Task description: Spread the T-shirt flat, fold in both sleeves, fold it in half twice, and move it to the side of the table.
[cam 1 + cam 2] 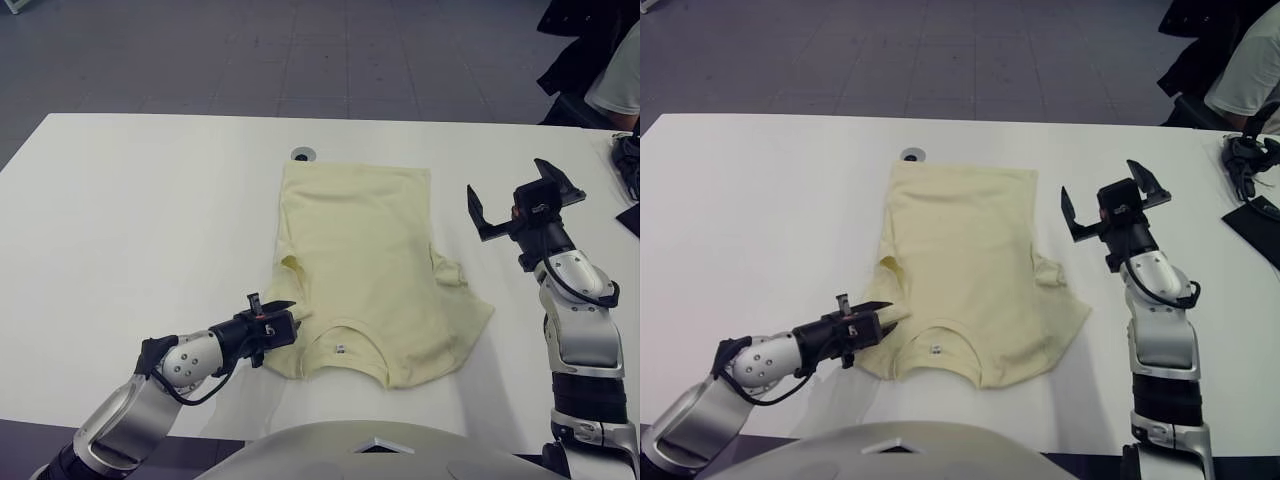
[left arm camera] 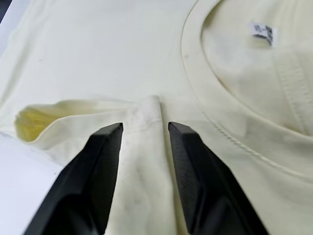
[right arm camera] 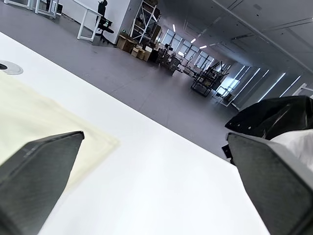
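Observation:
A pale yellow T-shirt (image 1: 360,260) lies on the white table (image 1: 130,200), collar and label toward me, hem at the far side. Its left sleeve is folded in. The right sleeve (image 1: 465,310) bulges out at the near right. My left gripper (image 1: 283,315) lies low at the shirt's near left shoulder. In the left wrist view it (image 2: 145,128) is open by a narrow gap, with a raised ridge of fabric (image 2: 149,110) between the fingertips. My right gripper (image 1: 510,195) hangs wide open above the table, right of the shirt, holding nothing.
A round cable grommet (image 1: 302,154) sits in the table just beyond the hem. Black cables (image 1: 1250,160) and a flat dark item (image 1: 1255,225) lie at the far right edge. Bare table stretches left of the shirt.

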You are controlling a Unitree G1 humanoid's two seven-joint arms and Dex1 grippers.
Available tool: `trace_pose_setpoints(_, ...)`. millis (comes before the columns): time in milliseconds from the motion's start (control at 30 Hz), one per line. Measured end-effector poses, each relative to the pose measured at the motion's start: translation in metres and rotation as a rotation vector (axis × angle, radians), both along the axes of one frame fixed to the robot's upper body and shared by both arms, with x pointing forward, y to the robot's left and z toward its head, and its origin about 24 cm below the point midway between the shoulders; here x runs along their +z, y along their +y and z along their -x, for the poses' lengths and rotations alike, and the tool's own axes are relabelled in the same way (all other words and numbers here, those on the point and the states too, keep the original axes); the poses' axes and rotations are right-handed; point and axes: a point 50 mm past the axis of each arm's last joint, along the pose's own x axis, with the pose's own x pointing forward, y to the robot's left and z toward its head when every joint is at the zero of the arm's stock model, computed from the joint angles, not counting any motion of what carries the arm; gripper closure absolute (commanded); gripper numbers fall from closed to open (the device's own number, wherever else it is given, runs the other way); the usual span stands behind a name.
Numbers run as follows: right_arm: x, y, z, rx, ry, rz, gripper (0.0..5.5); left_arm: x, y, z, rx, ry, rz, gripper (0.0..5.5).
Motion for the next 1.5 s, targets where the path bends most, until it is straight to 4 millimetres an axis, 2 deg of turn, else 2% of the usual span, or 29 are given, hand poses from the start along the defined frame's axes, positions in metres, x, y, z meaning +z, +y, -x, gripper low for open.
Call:
trace_pose_setpoints(67, -0.009, -0.006, 0.009, 0.009, 0.043, -0.165, 0.1, 0.017, 0.003, -0.013, 0.094, -0.019, 0.13, 2.83)
trace_pose_setpoints(267, -0.041, -0.024, 0.047, 0.096, 0.253, -0.608, 0.1, 0.082, 0.015, -0.054, 0.33, -0.015, 0.763, 1.74)
trace_pose_setpoints(333, -0.05, -0.034, 0.069, 0.136, 0.33, -0.735, 0.1, 0.102, 0.039, -0.067, 0.422, -0.041, 0.893, 1.35)
trace_pose_setpoints(367, -0.054, -0.042, 0.084, 0.155, 0.396, -0.766, 0.1, 0.106, 0.061, -0.072, 0.507, -0.066, 0.897, 1.17)
trace_pose_setpoints(433, -0.06, -0.051, 0.103, 0.149, 0.481, -0.776, 0.1, 0.1, 0.089, -0.077, 0.62, -0.063, 0.823, 0.73)
trace_pose_setpoints(500, -0.064, -0.051, 0.112, 0.169, 0.518, -0.818, 0.1, 0.093, 0.1, -0.081, 0.681, -0.044, 0.839, 0.35)
trace_pose_setpoints(533, -0.065, -0.052, 0.116, 0.174, 0.532, -0.831, 0.1, 0.091, 0.104, -0.084, 0.727, -0.032, 0.92, 0.16)
trace_pose_setpoints(600, -0.068, -0.054, 0.118, 0.165, 0.542, -0.843, 0.1, 0.088, 0.106, -0.084, 0.785, -0.008, 1.077, 0.12)
trace_pose_setpoints(633, -0.07, -0.055, 0.117, 0.156, 0.546, -0.851, 0.1, 0.078, 0.102, -0.083, 0.829, 0.04, 1.173, 0.12)
trace_pose_setpoints(700, -0.071, -0.056, 0.115, 0.154, 0.545, -0.857, 0.1, 0.061, 0.095, -0.079, 0.897, 0.099, 1.203, 0.12)
trace_pose_setpoints(767, -0.073, -0.056, 0.114, 0.156, 0.553, -0.854, 0.1, 0.052, 0.089, -0.077, 0.939, 0.116, 1.2, 0.12)
trace_pose_setpoints(867, -0.074, -0.053, 0.113, 0.184, 0.569, -0.844, 0.66, 0.056, 0.079, -0.078, 0.909, 0.083, 1.18, 0.1)
trace_pose_setpoints(1000, -0.077, -0.052, 0.118, 0.207, 0.588, -0.853, 1.32, 0.053, 0.069, -0.079, 0.865, 0.068, 1.098, 0.1)
trace_pose_setpoints(1100, -0.08, -0.053, 0.125, 0.224, 0.612, -0.839, 1.81, 0.047, 0.065, -0.08, 0.844, 0.002, 0.931, 0.1)
trace_pose_setpoints(1267, -0.083, -0.055, 0.126, 0.21, 0.609, -0.825, 2.67, 0.039, 0.049, -0.079, 0.773, 0.022, 0.885, 0.1)
trace_pose_setpoints(1500, -0.088, -0.047, 0.123, 0.225, 0.616, -0.836, 3.94, 0.035, 0.045, -0.076, 0.742, 0.041, 0.879, 0.1)
